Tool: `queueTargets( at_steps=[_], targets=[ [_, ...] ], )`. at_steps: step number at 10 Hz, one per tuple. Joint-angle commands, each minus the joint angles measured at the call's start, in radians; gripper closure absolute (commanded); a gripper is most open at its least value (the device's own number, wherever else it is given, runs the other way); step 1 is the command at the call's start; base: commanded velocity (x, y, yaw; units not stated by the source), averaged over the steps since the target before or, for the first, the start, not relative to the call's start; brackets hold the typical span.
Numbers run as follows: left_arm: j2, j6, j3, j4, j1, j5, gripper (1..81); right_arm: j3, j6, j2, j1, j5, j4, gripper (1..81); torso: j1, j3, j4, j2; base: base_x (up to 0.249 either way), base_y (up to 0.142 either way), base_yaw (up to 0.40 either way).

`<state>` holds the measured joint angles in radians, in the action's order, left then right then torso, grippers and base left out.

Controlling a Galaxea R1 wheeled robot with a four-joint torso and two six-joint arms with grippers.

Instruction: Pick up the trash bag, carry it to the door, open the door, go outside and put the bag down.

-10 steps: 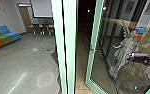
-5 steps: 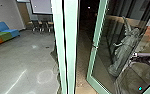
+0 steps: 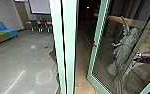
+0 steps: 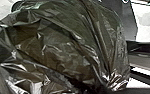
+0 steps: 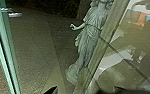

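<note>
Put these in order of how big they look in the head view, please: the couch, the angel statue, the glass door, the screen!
1. Glass door
2. Angel statue
3. Couch
4. Screen, cut off by the picture's top edge

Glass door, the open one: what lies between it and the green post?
The head view shows a gap between glass door and green post: bare brownish ground, dark farther off.

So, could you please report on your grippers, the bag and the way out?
Grippers unclear. Bag close up in left wrist view. Door open; post beside the gap, statue seen through glass.
</note>
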<state>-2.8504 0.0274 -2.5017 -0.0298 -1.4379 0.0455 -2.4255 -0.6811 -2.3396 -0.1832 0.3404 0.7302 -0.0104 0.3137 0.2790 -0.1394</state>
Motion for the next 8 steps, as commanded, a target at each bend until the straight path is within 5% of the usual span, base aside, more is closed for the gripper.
queueTargets(
  at_steps=[1, 3, 8],
  targets=[
    [0.008, -0.001, 0.007, -0.004, 0.033, 0.070, 81.1, -0.021, 0.005, 0.057, 0.172, 0.069, 0.049, 1.0, 0.000, 0.000, -0.002, 0.000, 0.000, 0.000, 0.000],
    [0.006, -0.001, 0.009, -0.001, 0.033, 0.068, 81.1, 0.010, 0.003, 0.011, 0.135, 0.097, -0.004, 1.0, 0.000, 0.000, 0.032, 0.000, 0.000, 0.000, 0.000],
    [0.009, -0.003, 0.010, -0.002, 0.033, 0.063, 81.1, 0.096, -0.011, -0.189, -0.061, 0.110, -0.313, 1.0, 0.000, 0.000, 0.035, 0.000, 0.000, 0.000, 0.000]
  ],
)
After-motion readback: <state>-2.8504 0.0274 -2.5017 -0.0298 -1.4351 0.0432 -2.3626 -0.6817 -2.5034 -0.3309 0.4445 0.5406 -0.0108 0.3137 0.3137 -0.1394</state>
